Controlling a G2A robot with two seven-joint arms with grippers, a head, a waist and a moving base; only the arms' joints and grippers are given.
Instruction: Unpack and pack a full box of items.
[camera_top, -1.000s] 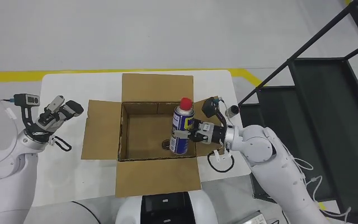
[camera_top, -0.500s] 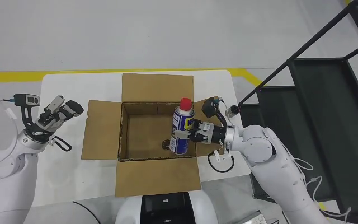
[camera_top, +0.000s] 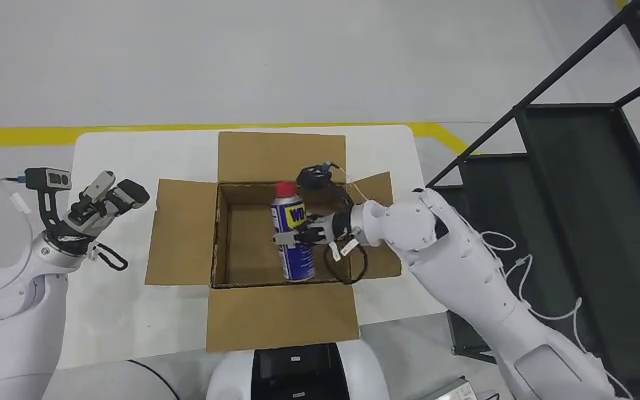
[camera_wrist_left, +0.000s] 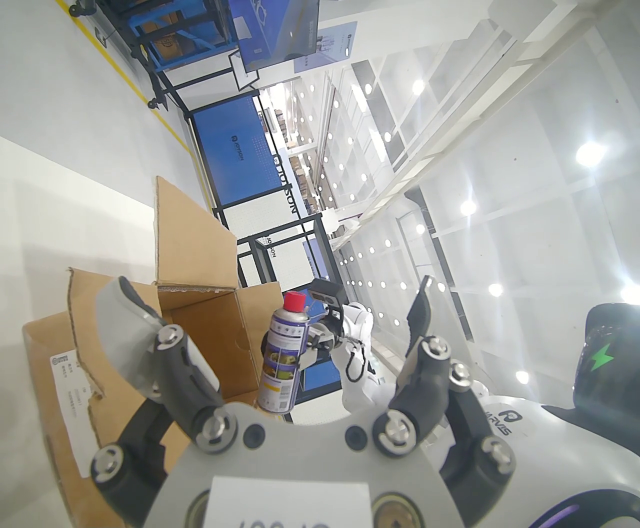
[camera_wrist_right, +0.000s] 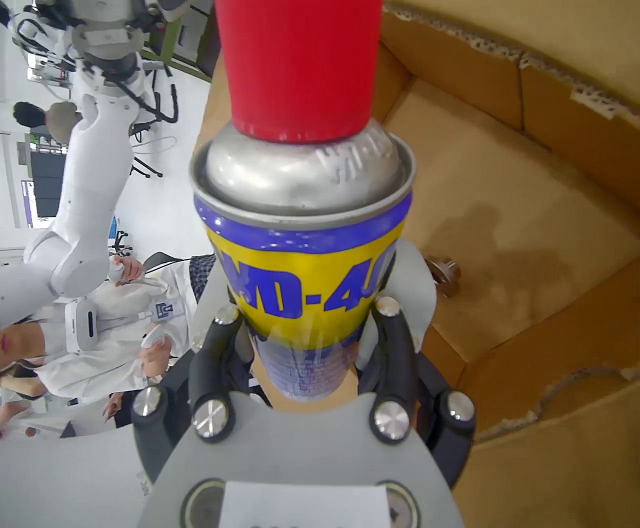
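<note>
One stiff, probably slick spray can (camera_top: 291, 240), best gripped mid-body, fills the right hand (camera_wrist_right: 312, 320); the left hand (camera_top: 118, 190) gapes wide.

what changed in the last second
The right pincer, shut on the can, carried it to the robot's left, from the right wall of the box toward the box's middle. No grip was taken or let go. The left pincer stayed open, off to the box's left, and the box did not shift.
</note>
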